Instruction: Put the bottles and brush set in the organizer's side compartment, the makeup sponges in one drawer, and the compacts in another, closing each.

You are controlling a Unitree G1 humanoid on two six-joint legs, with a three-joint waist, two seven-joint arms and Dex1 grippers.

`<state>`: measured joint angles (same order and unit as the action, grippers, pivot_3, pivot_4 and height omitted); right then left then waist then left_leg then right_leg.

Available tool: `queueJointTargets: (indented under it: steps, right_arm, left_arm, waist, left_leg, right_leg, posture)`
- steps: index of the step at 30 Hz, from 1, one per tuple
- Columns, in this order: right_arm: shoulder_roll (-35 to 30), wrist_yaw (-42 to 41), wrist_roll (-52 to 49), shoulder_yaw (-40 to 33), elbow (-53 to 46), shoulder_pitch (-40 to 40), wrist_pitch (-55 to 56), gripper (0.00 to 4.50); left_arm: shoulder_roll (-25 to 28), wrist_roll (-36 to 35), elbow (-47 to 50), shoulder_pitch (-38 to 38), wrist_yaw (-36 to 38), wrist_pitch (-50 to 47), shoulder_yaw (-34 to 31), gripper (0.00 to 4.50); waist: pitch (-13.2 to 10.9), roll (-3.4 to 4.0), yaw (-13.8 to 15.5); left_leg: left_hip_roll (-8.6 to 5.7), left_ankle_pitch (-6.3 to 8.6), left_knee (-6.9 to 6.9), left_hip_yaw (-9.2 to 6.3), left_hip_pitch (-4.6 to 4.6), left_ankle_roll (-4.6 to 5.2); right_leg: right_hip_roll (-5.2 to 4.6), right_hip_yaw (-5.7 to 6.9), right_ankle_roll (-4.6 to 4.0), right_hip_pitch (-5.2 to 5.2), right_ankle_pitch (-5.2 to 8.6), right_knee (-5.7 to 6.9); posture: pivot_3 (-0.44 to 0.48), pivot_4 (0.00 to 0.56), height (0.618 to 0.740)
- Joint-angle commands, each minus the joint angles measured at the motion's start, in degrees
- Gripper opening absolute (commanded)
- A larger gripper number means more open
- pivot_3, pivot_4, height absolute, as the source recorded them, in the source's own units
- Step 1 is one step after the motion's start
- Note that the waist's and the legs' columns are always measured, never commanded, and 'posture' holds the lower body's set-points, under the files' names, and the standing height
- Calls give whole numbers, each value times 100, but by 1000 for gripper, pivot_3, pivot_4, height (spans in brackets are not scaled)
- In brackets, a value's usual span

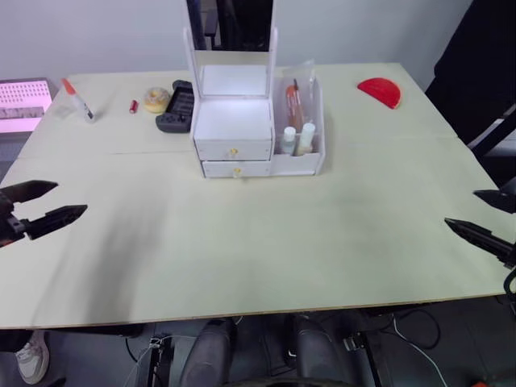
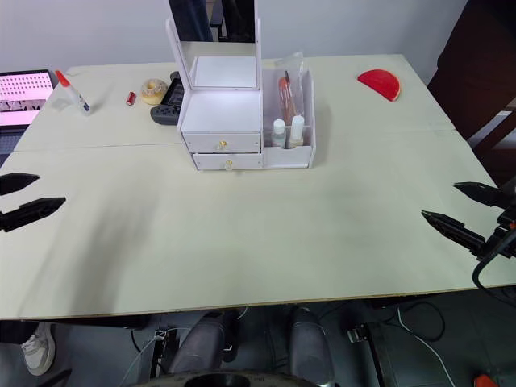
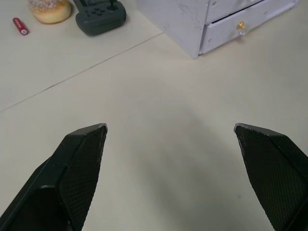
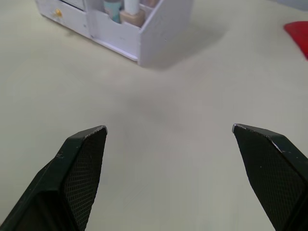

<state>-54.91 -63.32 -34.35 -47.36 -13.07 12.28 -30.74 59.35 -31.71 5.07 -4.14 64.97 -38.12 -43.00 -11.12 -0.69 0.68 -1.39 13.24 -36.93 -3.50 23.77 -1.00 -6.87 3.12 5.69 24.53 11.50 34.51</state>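
The white organizer [image 1: 234, 121] with its upright mirror stands at the table's far middle, both gold-knobbed drawers [image 1: 233, 151] shut. Its side compartment [image 1: 310, 161] on the right holds the two white-capped bottles [image 1: 297, 139] and, standing behind them, the brush set [image 1: 293, 103] in its clear sleeve. The makeup sponges and compacts are out of view. My left gripper [image 1: 50, 203] hovers open over the table's left edge. My right gripper [image 1: 486, 216] hovers open over the right edge. Both are empty and far from the organizer [image 3: 192, 24].
Left of the organizer lie a black game controller [image 1: 177, 109], a yellowish donut [image 1: 156, 99], a small red item [image 1: 133, 106] and a red-tipped glue bottle [image 1: 79, 101]. A red half-round object [image 1: 380, 91] sits at the far right. A pink device [image 1: 22, 103] lies at the far left.
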Motion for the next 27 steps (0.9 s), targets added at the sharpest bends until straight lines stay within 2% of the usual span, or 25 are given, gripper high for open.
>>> queueJointTargets:
  steps: [1, 13, 14, 15, 17, 20, 21, 22, 27]
  right_arm:
    - [-117, 27, 59, 134, 64, -233, 223, 4500]
    - [-200, 71, 221, 641, 61, -595, 349, 4500]
    - [-196, 27, 204, 697, -9, -605, 380, 4500]
    - [-189, -7, 161, 734, -75, -616, 378, 4500]
    - [-212, 14, 95, 815, -174, -657, 267, 4500]
    - [-218, 107, -13, 838, -183, -806, 94, 4500]
    - [-215, 111, -24, 831, -181, -835, 71, 4500]
    - [-217, 102, -18, 834, -172, -858, 65, 4500]
    - [-231, 69, 16, 900, -111, -935, 89, 4500]
  left_arm:
    - [-39, -8, 15, -8, -127, 167, -200, 4448]
    - [-79, -78, 74, 51, -324, 268, -112, 4448]
    - [-77, -76, 61, 51, -323, 277, -107, 4448]
    - [-71, -70, 48, 44, -313, 285, -104, 4448]
    - [-64, -56, 3, 60, -310, 310, -96, 4448]
    - [-61, -51, -42, 52, -293, 348, -108, 4448]
    - [-63, -49, -54, 36, -284, 369, -118, 4448]
    - [-64, -48, -63, 21, -279, 382, -130, 4448]
    - [-83, -50, -92, -47, -266, 438, -194, 4448]
  waist:
    - [0, 0, -2]
    - [-2, 4, 0]
    - [-1, 9, -70]
    - [-2, 9, -157]
    - [-4, 13, -239]
    - [-15, 31, -301]
    - [-15, 33, -240]
    - [-15, 38, -165]
    - [-15, 38, -24]
  left_leg:
    - [4, 3, 0, 1, 0, -5]
    - [7, 5, -4, 8, 3, -8]
    - [-17, 5, 1, -27, 19, -7]
    - [-74, 0, 1, -102, 27, 2]
    - [-204, -16, -9, -271, 35, 24]
    - [-439, -37, -4, -593, 12, 56]
    - [-425, -40, -6, -573, -12, 44]
    - [-411, -39, 13, -550, -22, 42]
    - [-335, -47, 70, -423, -40, 26]
  right_leg:
    - [4, 0, -2, 0, -1, -5]
    - [7, 0, -8, 0, -7, -11]
    - [-12, 33, -6, -21, -6, -13]
    - [-73, 109, 20, -41, 12, 8]
    - [-186, 208, 94, -58, 99, 131]
    - [-208, 182, 152, -120, 257, 256]
    - [-177, 110, 137, -96, 290, 282]
    - [-171, 91, 126, -116, 288, 275]
    - [-171, 61, 73, -101, 301, 257]
  posture:
    - [0, 150, 737]
    - [0, 150, 737]
    - [0, 150, 737]
    - [0, 150, 737]
    - [0, 150, 737]
    - [0, 150, 737]
    - [0, 150, 737]
    - [0, 150, 737]
    - [0, 150, 737]
